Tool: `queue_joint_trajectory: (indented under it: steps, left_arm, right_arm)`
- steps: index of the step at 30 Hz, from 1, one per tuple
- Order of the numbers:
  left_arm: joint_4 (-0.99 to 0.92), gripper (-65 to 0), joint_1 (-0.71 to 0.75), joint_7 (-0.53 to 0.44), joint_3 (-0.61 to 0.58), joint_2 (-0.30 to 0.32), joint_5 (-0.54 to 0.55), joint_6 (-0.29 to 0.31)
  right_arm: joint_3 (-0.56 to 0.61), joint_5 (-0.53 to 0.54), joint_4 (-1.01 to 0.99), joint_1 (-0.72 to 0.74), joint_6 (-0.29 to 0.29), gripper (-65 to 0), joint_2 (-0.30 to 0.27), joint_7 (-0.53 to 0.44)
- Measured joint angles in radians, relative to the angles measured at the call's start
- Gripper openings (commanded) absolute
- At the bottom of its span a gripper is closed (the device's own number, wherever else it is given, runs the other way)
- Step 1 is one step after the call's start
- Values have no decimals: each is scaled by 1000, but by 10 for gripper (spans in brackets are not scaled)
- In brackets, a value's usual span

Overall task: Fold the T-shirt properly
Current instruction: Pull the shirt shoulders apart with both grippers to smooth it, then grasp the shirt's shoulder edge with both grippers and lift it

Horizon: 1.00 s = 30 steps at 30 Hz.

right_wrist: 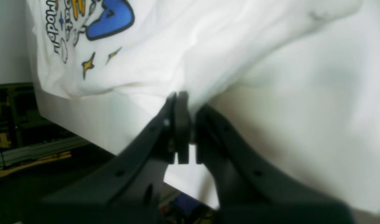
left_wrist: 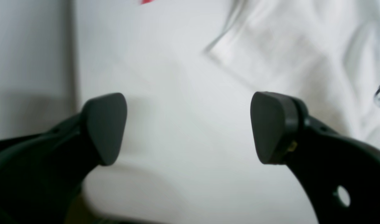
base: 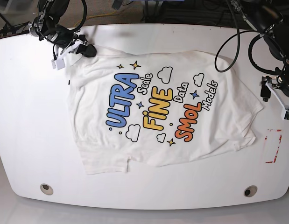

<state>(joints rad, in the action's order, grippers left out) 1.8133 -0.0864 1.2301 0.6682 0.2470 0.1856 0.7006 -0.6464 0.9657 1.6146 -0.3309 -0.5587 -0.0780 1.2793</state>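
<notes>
A: Starting with the left wrist view, what does it show?
B: The left gripper [left_wrist: 189, 127] hangs with its jaws spread wide and nothing between them, above the white table [left_wrist: 165, 130]; a rumpled part of the T-shirt [left_wrist: 301, 46] lies beyond, at the upper right.

A: And the right wrist view?
B: The right gripper [right_wrist: 185, 124] has its jaws clenched on a fold of the white cloth, which rises in a ridge from the pinch. The blue and yellow print and stars show at the upper left, near the table's edge.

A: What about the base view?
B: The shirt lies spread, print up, across the middle of the table. The right gripper [base: 86, 50] sits at the garment's upper left corner, touching it. The left gripper [base: 275, 91] stands just off the sleeve at the right, near a red-marked rectangle [base: 273, 145].
</notes>
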Motion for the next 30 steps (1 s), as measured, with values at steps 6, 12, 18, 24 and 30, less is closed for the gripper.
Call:
queue_joint_trajectory:
  steps: [6,12,18,24,30]
  left_arm:
    - [-236,-50,-72,-172,-2,-2,-3,-22]
    - [-480,-53,-107,-307,-101,34,-17,-84]
    - [-642,-53,-135,-466,-145,65,-7,-87]
    - [-696,-53,-127,-462,-175,99,-14,-88]
    - [-727,-88,-129,-473,-180,100,-8,-87]
  right_arm:
    - [0,0,0,8,-3,-650,-9,0]
    - [-2,1,0,30,-3,-650,-31,-3]
    - [0,2,0,36,-4,-650,-46,0]
    - [-2,0,0,33,-4,-650,-47,0]
    - [-3,0,0,30,-4,-650,-47,0]
